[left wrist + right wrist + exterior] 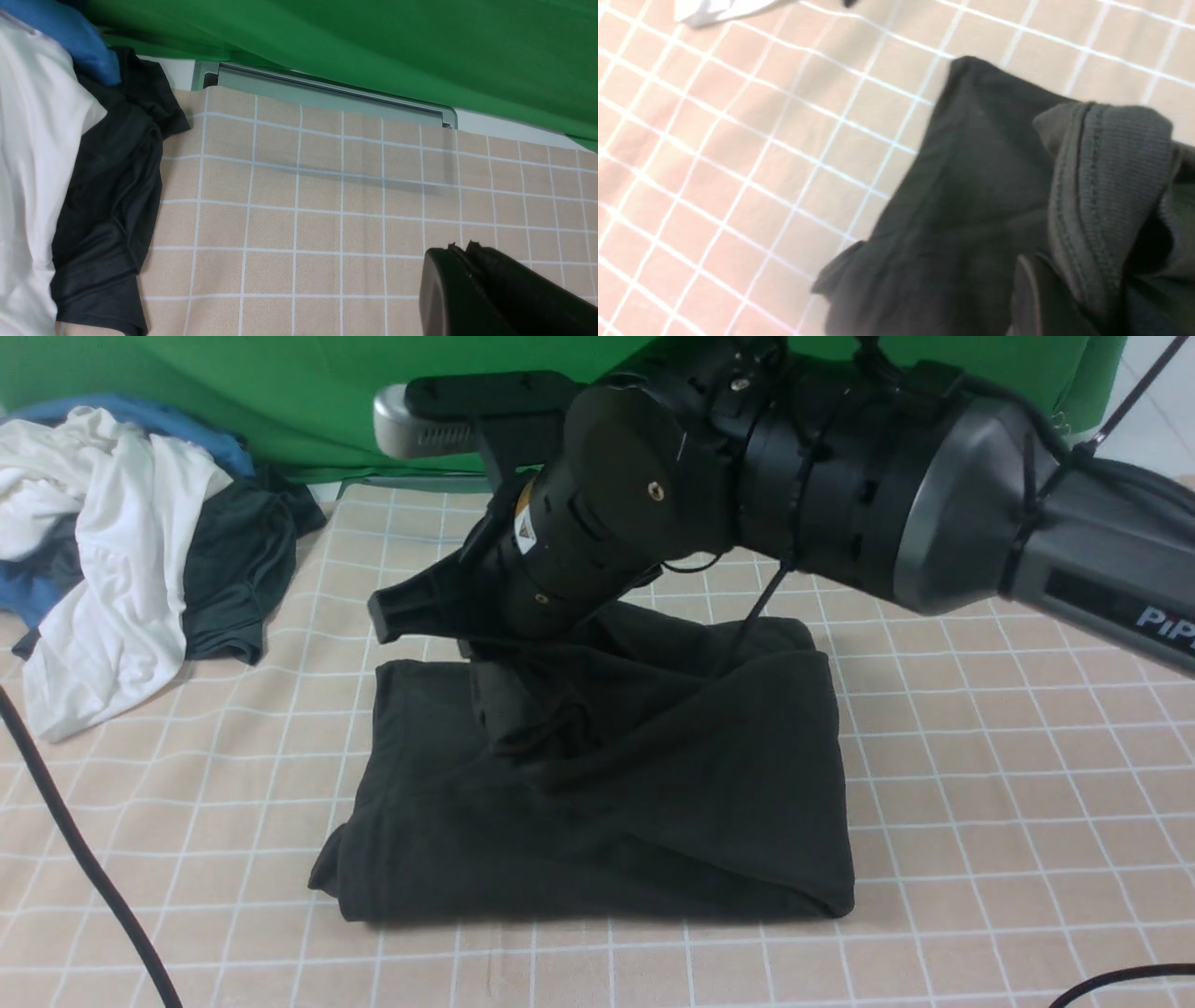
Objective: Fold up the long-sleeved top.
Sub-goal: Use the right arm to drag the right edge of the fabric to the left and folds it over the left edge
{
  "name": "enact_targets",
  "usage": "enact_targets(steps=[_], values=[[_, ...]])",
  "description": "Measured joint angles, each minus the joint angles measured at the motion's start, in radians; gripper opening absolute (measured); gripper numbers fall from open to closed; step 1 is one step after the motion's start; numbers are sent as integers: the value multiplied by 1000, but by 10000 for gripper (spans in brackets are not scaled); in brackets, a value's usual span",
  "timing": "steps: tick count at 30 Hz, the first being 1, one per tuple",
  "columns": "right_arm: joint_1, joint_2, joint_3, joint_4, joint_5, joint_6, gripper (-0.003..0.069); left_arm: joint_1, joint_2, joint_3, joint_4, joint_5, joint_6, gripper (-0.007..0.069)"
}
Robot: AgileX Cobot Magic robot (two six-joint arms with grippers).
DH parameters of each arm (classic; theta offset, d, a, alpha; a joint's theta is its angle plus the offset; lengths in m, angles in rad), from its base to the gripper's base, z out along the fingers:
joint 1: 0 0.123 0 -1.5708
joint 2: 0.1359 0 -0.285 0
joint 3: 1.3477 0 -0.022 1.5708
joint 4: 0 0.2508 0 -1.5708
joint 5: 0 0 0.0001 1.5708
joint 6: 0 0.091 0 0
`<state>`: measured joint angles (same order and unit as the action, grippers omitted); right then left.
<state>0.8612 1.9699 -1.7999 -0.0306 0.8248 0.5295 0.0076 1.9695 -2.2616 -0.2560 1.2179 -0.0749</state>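
Right gripper [475, 632] moves high over the long-sleeved top [653, 821], its tip buried in a raised bunch of black fabric near the garment's far-left part. In the right wrist view a ribbed hem or cuff edge [1111, 186] is bunched up right against the finger [1031, 298], so the jaws are nearly closed with the top's fabric pinched between them.

Left gripper [467, 261] shows only in the left wrist view: fingers pressed together, nothing between them, hovering over bare cloth.

The top lies roughly in the middle of the table, already folded into a rough rectangle, wrinkled, with its near-left corner flaring out a bit. It rests on the beige checked tablecloth [1027, 803].

At the far left of the table is a heap of other clothes: a white shirt [121, 569], a dark grey-teal garment [233, 579] touching it, and a blue garment [140, 415] behind. Well apart from the top.

Green backdrop [233, 392] hangs behind the table. A black cable [75, 840] crosses the near-left corner.
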Motion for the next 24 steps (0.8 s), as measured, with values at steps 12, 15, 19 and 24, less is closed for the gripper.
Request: enact_targets(steps=[12,15,19,24], values=[[57,110,0,95,-162,-1,120,0,0,0,1,0,0,16],[65,136,-1,114,-205,0,158,0,0,0,3,0,0,16],[71,152,-1,126,-225,1,272,0,0,0,5,0,0,16],[69,146,-11,129,-202,-48,532,0,3,0,5,0,-3,16]])
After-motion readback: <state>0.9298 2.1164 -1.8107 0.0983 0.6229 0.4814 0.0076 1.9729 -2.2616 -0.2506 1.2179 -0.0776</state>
